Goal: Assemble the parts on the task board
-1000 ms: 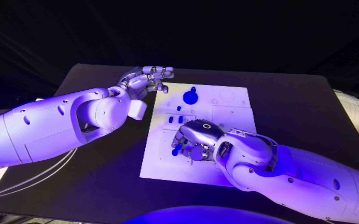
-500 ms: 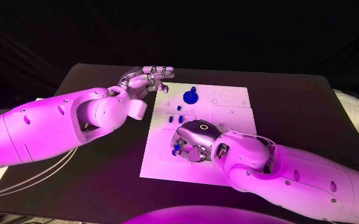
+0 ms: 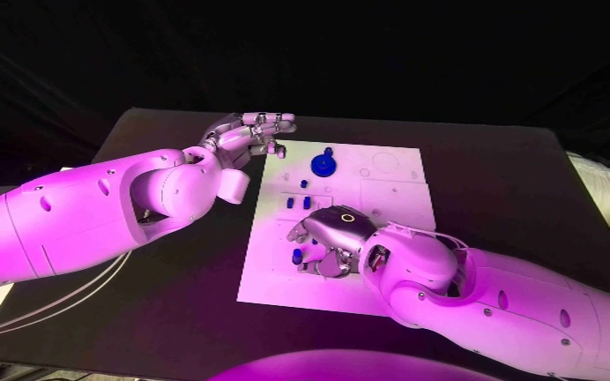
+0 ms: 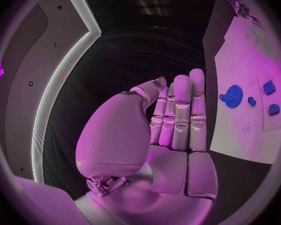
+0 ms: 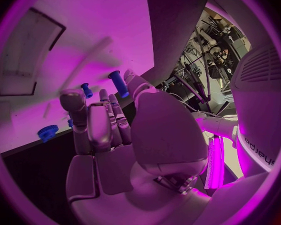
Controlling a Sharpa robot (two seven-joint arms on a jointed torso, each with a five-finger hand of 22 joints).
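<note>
The white task board (image 3: 388,209) lies mid-table. A blue gear (image 3: 324,166) (image 4: 232,94) stands near its far edge, with small blue parts (image 3: 298,202) (image 4: 269,87) just nearer. My right hand (image 3: 328,240) is low over the board's near left part, fingers curled down. In the right wrist view its thumb tip touches an upright blue peg (image 5: 118,83), with a finger close on the other side; a grip is not clear. A second peg (image 5: 87,90) and a small blue gear (image 5: 47,132) lie beyond. My left hand (image 3: 255,138) (image 4: 178,120) hovers off the board's far left corner, fingers straight, holding nothing.
The black table (image 3: 509,187) surrounds the board with free room on the right and at the back. The board (image 5: 72,35) has a rectangular recess (image 5: 28,50) and faint outlines (image 3: 382,165) on its far right. My left forearm (image 3: 115,213) spans the table's left side.
My right hand has crept slightly nearer and lower over the board's near left part. The left hand has not moved.
</note>
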